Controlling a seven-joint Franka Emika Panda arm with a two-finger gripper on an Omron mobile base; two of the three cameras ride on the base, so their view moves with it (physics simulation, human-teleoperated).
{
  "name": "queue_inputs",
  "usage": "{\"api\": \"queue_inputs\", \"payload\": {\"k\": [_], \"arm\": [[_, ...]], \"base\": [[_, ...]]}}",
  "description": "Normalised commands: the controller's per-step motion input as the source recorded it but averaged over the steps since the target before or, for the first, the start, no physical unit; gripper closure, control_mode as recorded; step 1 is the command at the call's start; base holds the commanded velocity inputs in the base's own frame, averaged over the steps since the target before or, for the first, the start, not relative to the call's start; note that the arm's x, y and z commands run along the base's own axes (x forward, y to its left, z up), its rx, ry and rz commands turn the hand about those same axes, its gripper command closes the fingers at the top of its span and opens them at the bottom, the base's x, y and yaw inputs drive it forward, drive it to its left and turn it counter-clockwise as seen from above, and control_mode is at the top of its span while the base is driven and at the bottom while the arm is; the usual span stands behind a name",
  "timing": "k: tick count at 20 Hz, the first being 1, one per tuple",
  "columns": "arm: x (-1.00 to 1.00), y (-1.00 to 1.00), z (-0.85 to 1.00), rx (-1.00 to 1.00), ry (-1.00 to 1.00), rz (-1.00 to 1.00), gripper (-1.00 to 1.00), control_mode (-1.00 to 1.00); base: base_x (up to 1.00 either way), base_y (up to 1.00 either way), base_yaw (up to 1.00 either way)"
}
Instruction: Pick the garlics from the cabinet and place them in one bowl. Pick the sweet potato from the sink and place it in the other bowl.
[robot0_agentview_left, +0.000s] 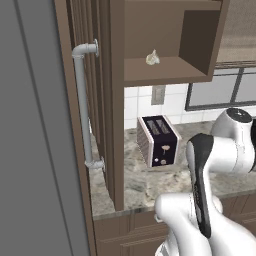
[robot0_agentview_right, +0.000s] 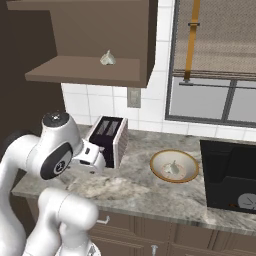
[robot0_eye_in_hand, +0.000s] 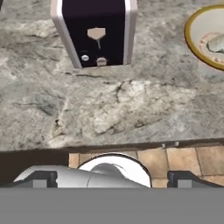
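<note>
One garlic (robot0_agentview_left: 152, 58) sits on the cabinet (robot0_agentview_left: 165, 70) shelf, near its middle, high above the counter (robot0_agentview_right: 150, 190). A second garlic (robot0_agentview_right: 173, 167) lies inside the tan bowl (robot0_agentview_right: 174, 165), which stands on the counter between the toaster (robot0_agentview_right: 108, 140) and the sink (robot0_agentview_right: 230, 175). The gripper (robot0_eye_in_hand: 113, 177) hangs high over the counter's front edge, in front of the toaster, well below the shelf garlic and well apart from the bowl. The jaws are spread wide and hold nothing. A faint brownish lump, the sweet potato (robot0_agentview_right: 231, 205), shows at the sink's front edge.
</note>
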Motion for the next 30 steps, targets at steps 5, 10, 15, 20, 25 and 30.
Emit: {"api": "queue_inputs", "payload": {"k": [5, 10, 15, 20, 25, 30], "arm": [[-0.33, 0.68, 0.53, 0.00, -0.12, 0.15, -1.00, -1.00], [-0.65, 0.39, 0.67, -0.09, -0.27, 0.13, -1.00, -1.00], [-0.58, 0.35, 0.73, -0.07, -0.28, 0.12, -1.00, -1.00], [-0.35, 0.14, 0.77, -0.01, -0.26, 0.07, -1.00, -1.00], [-0.15, 0.00, 0.67, 0.06, -0.13, 0.00, -1.00, -1.00], [-0.19, 0.00, 0.76, 0.04, -0.16, 0.00, -1.00, -1.00]], "base": [[0.00, 0.00, 0.00], [0.00, 0.00, 0.00], [0.00, 0.00, 0.00], [0.00, 0.00, 0.00], [0.00, 0.00, 0.00], [0.00, 0.00, 0.00]]}}
